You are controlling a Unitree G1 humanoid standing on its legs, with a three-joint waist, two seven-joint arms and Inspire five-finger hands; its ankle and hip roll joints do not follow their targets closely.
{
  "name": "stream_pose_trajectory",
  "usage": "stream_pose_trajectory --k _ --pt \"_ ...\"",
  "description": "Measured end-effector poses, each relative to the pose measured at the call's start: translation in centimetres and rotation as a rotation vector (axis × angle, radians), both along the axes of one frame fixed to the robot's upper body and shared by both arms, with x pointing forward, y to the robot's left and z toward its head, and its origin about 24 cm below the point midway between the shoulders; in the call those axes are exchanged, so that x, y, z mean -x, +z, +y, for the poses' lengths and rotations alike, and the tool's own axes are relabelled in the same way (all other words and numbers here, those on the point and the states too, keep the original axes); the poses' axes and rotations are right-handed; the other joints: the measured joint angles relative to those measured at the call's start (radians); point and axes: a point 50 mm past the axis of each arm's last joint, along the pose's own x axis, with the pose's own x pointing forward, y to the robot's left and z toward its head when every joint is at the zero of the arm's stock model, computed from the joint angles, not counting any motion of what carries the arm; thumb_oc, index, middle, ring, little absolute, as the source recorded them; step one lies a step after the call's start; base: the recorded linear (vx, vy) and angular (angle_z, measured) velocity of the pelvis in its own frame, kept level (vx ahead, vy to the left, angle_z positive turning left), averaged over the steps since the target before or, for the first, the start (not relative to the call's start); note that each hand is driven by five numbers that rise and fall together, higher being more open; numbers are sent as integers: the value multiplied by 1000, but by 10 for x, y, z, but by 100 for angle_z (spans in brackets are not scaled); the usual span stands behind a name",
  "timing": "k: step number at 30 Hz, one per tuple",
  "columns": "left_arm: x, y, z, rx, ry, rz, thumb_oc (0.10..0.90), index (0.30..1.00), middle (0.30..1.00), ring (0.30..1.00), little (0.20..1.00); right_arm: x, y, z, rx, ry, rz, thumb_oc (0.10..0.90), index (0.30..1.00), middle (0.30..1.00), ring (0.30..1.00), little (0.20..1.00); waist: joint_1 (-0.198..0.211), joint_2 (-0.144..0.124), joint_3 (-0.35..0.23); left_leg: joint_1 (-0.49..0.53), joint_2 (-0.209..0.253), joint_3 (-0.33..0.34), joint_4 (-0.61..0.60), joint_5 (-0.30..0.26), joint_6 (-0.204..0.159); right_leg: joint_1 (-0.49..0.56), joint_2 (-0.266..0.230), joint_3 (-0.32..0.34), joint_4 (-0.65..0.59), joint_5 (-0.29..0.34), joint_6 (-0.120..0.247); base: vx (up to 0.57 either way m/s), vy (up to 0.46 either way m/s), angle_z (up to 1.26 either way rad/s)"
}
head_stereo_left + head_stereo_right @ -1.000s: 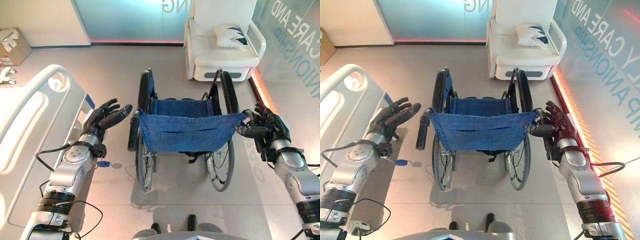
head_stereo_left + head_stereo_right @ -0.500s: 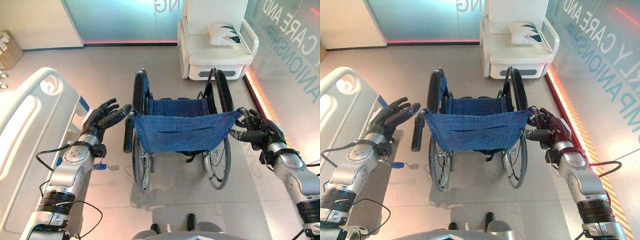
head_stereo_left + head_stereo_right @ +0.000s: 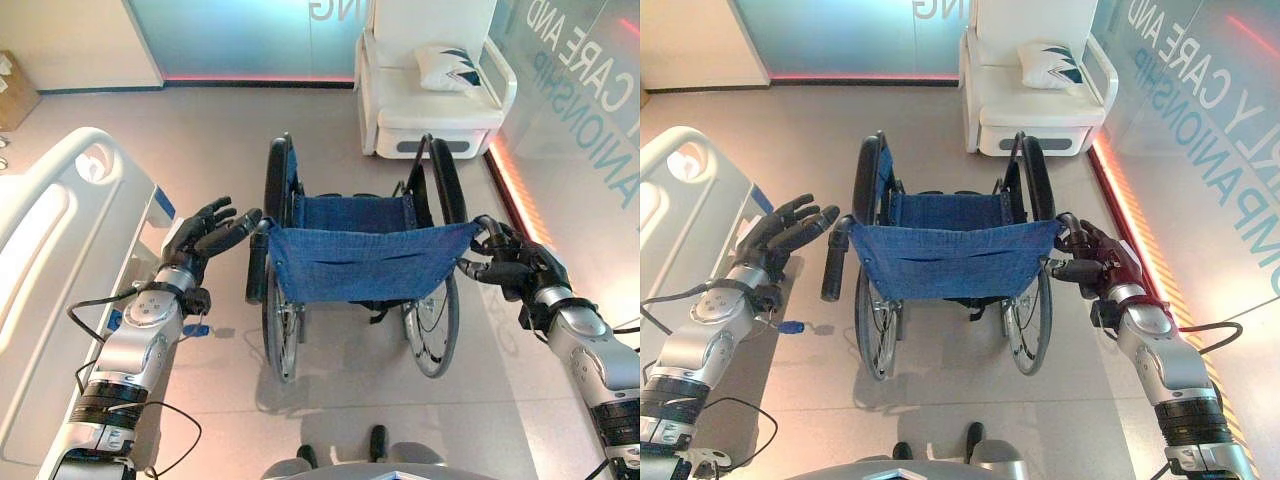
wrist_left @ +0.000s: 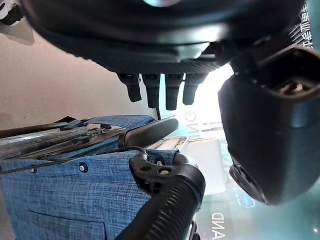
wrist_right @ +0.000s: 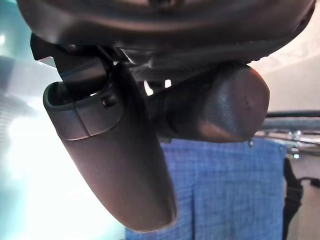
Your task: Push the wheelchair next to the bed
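My right robot hand point(image 3: 520, 268) is open at the wheelchair point(image 3: 360, 262) handle. My left robot hand point(image 3: 205, 235) hovers spread beside the other handle, the bed point(image 3: 60, 250) at its outer side.

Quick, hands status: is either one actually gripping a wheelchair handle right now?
Left hand: open, fingers straight, beside the left push handle, not around it.
Right hand: still open at the right push handle.

The wheelchair point(image 3: 360, 265) is placed between the two hands. Its left push handle point(image 3: 257, 265) lies just beside the left hand point(image 3: 205, 232); the right hand point(image 3: 518, 268) is set at the right handle. The bed point(image 3: 60, 260) lies left of the left hand, the armchair point(image 3: 432, 85) beyond the wheelchair.
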Motion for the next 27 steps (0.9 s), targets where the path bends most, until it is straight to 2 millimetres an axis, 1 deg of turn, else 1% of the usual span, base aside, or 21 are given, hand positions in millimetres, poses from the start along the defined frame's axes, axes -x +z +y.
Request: stream_pose_trajectory --k 1,2,4,5,6,14,24,27 --pt "0 0 0 -2 0 0 800 900 900 900 900 0 0 0 0 2 0 568 552 552 552 552 0 0 0 0 0 0 0 0 0 0 0 0 0 0 0 0 0 0" --pt "0 0 1 -3 1 0 800 900 900 900 900 0 0 0 0 3 0 551 526 526 526 526 0 0 0 0 0 0 0 0 0 0 0 0 0 0 0 0 0 0" --pt "0 1 1 -4 1 0 800 900 900 900 900 0 0 0 -2 21 3 461 392 392 392 392 0 0 0 0 0 0 0 0 0 0 0 0 0 0 0 0 0 0" --pt "0 1 1 -4 1 0 800 900 900 900 900 0 0 0 -3 25 3 444 366 366 366 366 0 0 0 0 0 0 0 0 0 0 0 0 0 0 0 0 0 0" --pt "0 0 1 -4 1 0 800 900 900 900 900 0 0 0 -3 24 3 400 300 300 300 300 -1 0 0 0 0 0 0 0 0 0 0 0 0 0 0 0 0 0" --pt "0 0 1 -4 -1 2 800 900 900 900 900 0 5 -5 25 15 -8 400 300 300 300 300 5 1 0 -1 -1 -3 0 0 0 0 -1 -2 0 0 0 0 0 0" --pt "1 -3 4 7 15 14 800 900 900 900 900 0 4 -6 -5 13 0 400 300 300 300 300 5 0 2 0 0 0 0 0 0 0 0 -3 0 0 0 0 0 0" --pt "1 -3 4 48 31 14 800 900 900 900 900 0 4 -6 -5 13 1 400 300 300 300 300 5 0 2 0 0 0 0 0 0 0 0 -3 0 0 0 0 0 0"
